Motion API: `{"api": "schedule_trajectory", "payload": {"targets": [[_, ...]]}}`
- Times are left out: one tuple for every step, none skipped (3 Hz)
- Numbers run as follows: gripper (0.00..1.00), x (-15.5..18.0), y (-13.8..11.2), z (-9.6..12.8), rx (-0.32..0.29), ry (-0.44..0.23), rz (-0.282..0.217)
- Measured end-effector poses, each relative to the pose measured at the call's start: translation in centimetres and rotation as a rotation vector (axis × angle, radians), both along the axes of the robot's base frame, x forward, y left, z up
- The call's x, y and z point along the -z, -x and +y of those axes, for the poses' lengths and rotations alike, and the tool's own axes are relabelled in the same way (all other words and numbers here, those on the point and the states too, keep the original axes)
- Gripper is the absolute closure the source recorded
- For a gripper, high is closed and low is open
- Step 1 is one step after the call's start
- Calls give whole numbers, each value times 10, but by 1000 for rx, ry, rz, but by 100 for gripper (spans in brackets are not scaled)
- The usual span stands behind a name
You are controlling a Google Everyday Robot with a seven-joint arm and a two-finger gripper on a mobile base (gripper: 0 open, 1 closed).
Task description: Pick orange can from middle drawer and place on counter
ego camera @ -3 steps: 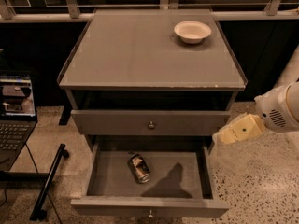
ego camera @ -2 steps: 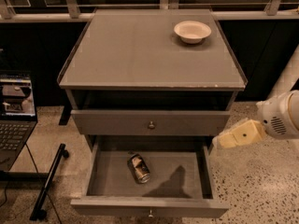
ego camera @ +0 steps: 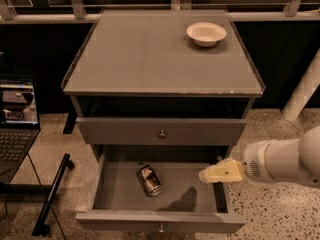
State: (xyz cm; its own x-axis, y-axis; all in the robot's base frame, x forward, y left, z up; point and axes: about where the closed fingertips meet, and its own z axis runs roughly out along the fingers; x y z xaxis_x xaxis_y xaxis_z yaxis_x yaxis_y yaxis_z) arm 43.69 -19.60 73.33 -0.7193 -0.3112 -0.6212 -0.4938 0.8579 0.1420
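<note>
— What is at the left of the frame?
— An open laptop [ego camera: 15,119] at the left edge, and below it a black bar [ego camera: 52,194] slanting across the speckled floor [ego camera: 270,224], clear of the cabinet.

— And the middle?
— The counter [ego camera: 145,54] fills the upper centre, and its thin front rim is chipped towards the right. Under it the upper drawer [ego camera: 120,131] is closed. The middle drawer [ego camera: 115,186] is pulled fully out at the bottom of the frame. The orange can [ego camera: 149,180] lies on its side on the drawer floor, a little left of centre, apart from every wall, with bare floor all around it.

— Further right?
— A white bowl [ego camera: 206,33] stands near the counter's far right corner. The gripper [ego camera: 220,173] hangs over the drawer's right side, close to the right wall and well apart from the can. I cannot tell whether it is spread or pressed together. Its white arm [ego camera: 285,161] runs off the right edge.
</note>
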Motion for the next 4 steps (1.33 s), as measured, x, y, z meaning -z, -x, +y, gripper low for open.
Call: {"api": "schedule_trajectory", "payload": {"targets": [[0, 47, 5, 28, -37, 25, 9], [0, 47, 5, 29, -36, 23, 10], [0, 74, -3, 40, 4, -18, 25], [0, 115, -13, 69, 28, -49, 21]]}}
